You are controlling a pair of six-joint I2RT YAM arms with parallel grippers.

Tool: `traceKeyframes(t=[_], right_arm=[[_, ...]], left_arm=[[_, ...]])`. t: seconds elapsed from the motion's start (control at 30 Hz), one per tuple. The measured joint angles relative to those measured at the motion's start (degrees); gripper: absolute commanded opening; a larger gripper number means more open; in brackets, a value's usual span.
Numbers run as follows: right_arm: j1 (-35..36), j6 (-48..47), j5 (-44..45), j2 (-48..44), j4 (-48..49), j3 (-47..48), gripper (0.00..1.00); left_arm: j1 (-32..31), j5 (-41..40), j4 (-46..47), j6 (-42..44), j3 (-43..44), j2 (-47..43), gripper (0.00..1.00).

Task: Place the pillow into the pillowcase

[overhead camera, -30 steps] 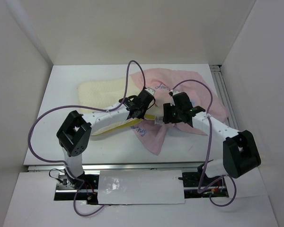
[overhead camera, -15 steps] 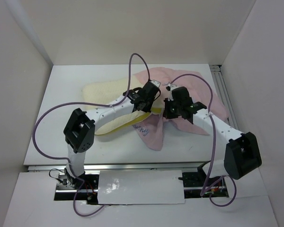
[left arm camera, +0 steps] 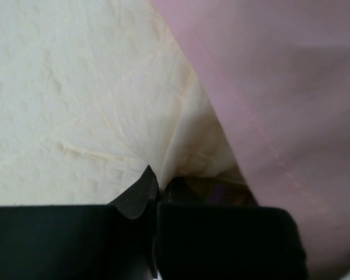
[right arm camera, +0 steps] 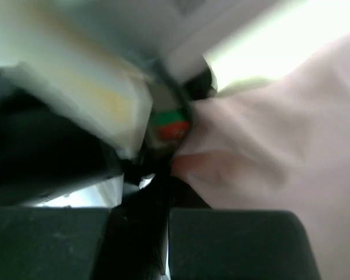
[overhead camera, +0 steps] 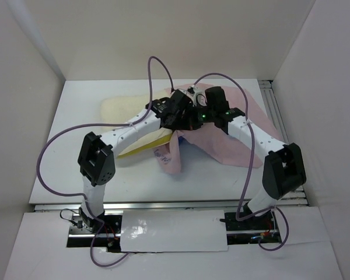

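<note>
1. Top external view. The step in hand is insertion. The left gripper (overhead camera: 185, 114) and right gripper (overhead camera: 199, 111) meet over the middle of the table (overhead camera: 76, 146), just beside each other. The pillow (overhead camera: 119, 108) lies left of centre, its far end exposed and its near edge passing under the left arm towards the pillowcase (overhead camera: 233, 143). The pillowcase spreads to the right, pale pink side up, and rises like a tent at the grippers. A fold with blue print hangs near the front.

2. Left wrist view. The fingers (left arm camera: 137, 195) are pressed together on a puckered pinch of the pillow (left arm camera: 76, 87), cream and finely creased. The hemmed pink edge of the pillowcase (left arm camera: 280, 87) lies just beside the pinch, overlapping the cushion's corner.

3. Right wrist view (blurred). The fingers are together, and pink fabric (right arm camera: 268, 169) gathers to their tips, so they appear clamped on the pillowcase. Which layer of the opening they hold cannot be told.

4. Judgement. Only a corner seems inside. The next move calls for holding the opening up while the pillow is pushed deeper.
</note>
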Motion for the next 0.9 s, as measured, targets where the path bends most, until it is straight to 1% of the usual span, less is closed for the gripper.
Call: traceKeyframes(t=[0.1,0.17,0.23,0.3,0.43,0.6,0.7,0.8,0.9], right_arm=[[-0.6,1.8,-7.8,1.4,6.1,-1.4,0.0],[-0.7,1.9,-9.8,1.4,8.5,-2.5,0.0],[-0.7,0.4,-10.3,1.0,7.6,-3.0,0.0],[-0.7,-1.9,-9.3,0.3,5.7,-2.9,0.0],[0.4,-5.3,-2.9,-2.0,0.9,-3.0,0.0],[0.8,-7.3,2.5,-8.7,1.2,-8.5,0.0],[0.8,-7.5,1.0,-14.6,1.5,-12.7,0.0],[1.0,-8.0,-0.3,-19.5,2.8,-14.8,0.0],[1.0,-8.6,-0.5,-20.9,4.2,-15.2,0.0]], left_arm=[[1.1,0.9,-3.5,-0.6,0.0,-0.1,0.0],[1.8,2.5,-4.7,-1.2,0.0,-0.2,0.0],[2.5,4.3,-4.6,-2.1,0.0,-0.2,0.0],[2.9,6.0,-3.4,-2.8,-0.8,-0.5,0.0],[2.8,8.9,1.9,-4.5,-4.9,-1.9,0.0],[2.8,13.8,7.9,-7.0,-9.7,-3.8,0.0],[3.5,17.0,12.3,-9.2,-12.6,-4.7,0.0],[5.0,19.6,16.2,-11.1,-14.8,-4.7,0.0],[5.6,21.0,18.0,-12.7,-15.8,-5.3,0.0]])
